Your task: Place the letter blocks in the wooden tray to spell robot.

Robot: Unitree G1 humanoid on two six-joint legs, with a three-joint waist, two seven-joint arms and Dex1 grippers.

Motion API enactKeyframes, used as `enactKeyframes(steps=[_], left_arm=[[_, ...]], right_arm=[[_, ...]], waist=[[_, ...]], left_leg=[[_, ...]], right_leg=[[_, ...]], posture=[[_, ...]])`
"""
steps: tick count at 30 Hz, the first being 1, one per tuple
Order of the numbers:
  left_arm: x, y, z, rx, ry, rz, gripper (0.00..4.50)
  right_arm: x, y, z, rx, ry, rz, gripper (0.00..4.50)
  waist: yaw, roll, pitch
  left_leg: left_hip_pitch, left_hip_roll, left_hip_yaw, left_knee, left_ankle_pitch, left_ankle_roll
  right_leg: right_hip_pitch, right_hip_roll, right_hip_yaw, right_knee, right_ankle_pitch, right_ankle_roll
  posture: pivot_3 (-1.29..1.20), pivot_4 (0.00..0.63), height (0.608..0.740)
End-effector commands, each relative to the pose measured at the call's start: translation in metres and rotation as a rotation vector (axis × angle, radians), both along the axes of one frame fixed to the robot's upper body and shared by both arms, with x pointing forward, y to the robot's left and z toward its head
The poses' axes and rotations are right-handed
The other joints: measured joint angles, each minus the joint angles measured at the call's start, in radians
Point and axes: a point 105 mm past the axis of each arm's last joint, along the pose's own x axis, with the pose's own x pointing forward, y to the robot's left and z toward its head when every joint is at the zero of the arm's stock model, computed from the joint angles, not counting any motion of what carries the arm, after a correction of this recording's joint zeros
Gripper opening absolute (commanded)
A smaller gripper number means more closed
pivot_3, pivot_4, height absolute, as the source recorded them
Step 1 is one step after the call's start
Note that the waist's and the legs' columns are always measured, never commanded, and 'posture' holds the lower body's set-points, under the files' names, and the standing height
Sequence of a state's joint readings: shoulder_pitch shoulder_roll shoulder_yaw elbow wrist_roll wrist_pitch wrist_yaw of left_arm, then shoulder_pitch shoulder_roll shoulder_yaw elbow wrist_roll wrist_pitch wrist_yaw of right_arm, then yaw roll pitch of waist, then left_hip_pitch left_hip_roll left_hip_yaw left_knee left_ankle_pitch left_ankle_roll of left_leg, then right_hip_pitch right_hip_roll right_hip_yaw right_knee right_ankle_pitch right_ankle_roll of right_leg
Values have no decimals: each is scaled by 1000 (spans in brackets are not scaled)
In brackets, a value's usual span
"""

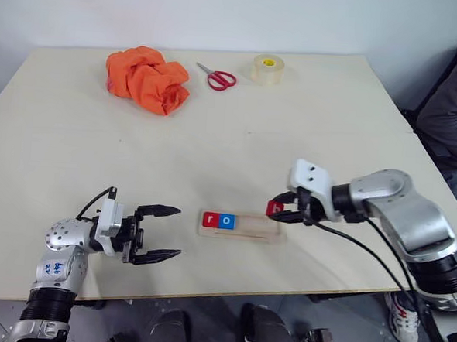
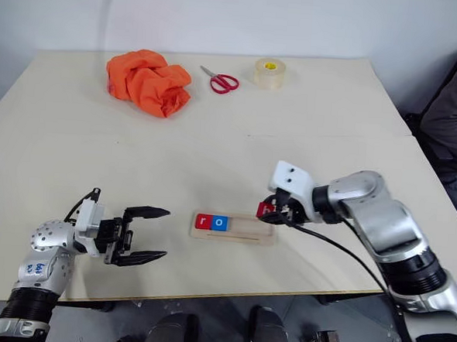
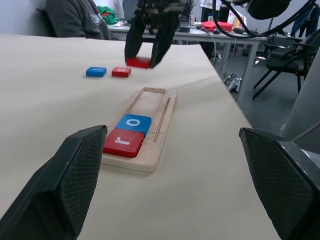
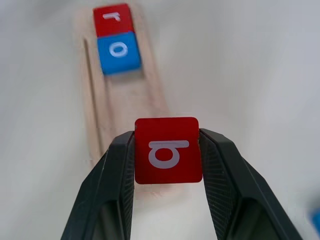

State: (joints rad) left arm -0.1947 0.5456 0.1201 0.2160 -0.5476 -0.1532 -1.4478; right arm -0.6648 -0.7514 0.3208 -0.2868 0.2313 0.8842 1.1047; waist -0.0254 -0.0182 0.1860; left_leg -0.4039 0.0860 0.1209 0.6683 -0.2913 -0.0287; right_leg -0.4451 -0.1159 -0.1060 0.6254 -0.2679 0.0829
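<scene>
The wooden tray (image 1: 250,227) lies near the table's front edge. Its left end holds a red "r" block (image 1: 210,219) with a blue "o" block (image 1: 226,220) beside it. My right gripper (image 4: 167,157) is shut on a red "b" block (image 4: 167,149), held slightly above the tray's right end (image 1: 275,209). Beyond the tray in the left wrist view, a blue block (image 3: 96,72) and a red block (image 3: 121,72) lie on the table. Left of the tray, my left gripper (image 1: 170,232) stands open and level, pointing at it with nothing between its fingers.
At the back of the table sit a crumpled orange cloth (image 1: 147,78), red-handled scissors (image 1: 217,77) and a roll of tape (image 1: 267,69). A person in grey sits past the table's right edge (image 1: 453,115).
</scene>
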Motion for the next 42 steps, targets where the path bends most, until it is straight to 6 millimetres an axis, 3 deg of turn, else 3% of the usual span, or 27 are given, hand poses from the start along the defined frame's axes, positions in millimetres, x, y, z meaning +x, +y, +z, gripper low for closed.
enactKeyframes(steps=[1, 5, 13, 25, 34, 42], left_arm=[[-1, 2, 6, -9, -38, -5, 4500], [-3, 7, 7, 7, -43, -3, 4500], [-7, 38, 4, 87, -50, 64, 4500], [-8, 33, 5, 69, -68, 81, 4500], [-8, 30, 5, 57, -68, 85, 4500], [-7, 27, 5, 49, -66, 84, 4500]], right_arm=[[-3, 16, 3, -4, -28, 16, 1474], [-2, 27, 0, -12, -25, 18, 1474], [-2, 39, -6, -25, -24, 57, 1474], [1, 45, -18, -62, -20, 101, 1474], [-1, 54, -7, -19, -37, 116, 4484], [-15, 39, 1, 28, -21, 140, 4484]], waist=[[-1, 0, 0], [-1, 0, 0], [-2, 0, 0], [-2, 0, 0], [-2, 0, 0], [1, 0, 0]], left_leg=[[0, 0, 0, 0, 0, 0], [0, 0, 0, 0, 0, 0], [0, 0, 0, 0, 0, 0], [0, 0, 0, 0, 0, 0], [0, 0, 1, 0, 0, 0], [0, 0, 0, 0, 0, 0]], right_leg=[[0, 0, 0, 0, 0, 0], [0, 0, 0, 0, 0, 0], [0, 0, 0, 0, 0, 0], [0, 0, 0, 0, 0, 0], [0, 0, 0, 1, 0, 0], [0, 0, 0, 0, 0, 0]], posture=[[0, 150, 740], [0, 150, 740], [0, 150, 740], [0, 150, 740], [0, 150, 740], [0, 150, 740]])
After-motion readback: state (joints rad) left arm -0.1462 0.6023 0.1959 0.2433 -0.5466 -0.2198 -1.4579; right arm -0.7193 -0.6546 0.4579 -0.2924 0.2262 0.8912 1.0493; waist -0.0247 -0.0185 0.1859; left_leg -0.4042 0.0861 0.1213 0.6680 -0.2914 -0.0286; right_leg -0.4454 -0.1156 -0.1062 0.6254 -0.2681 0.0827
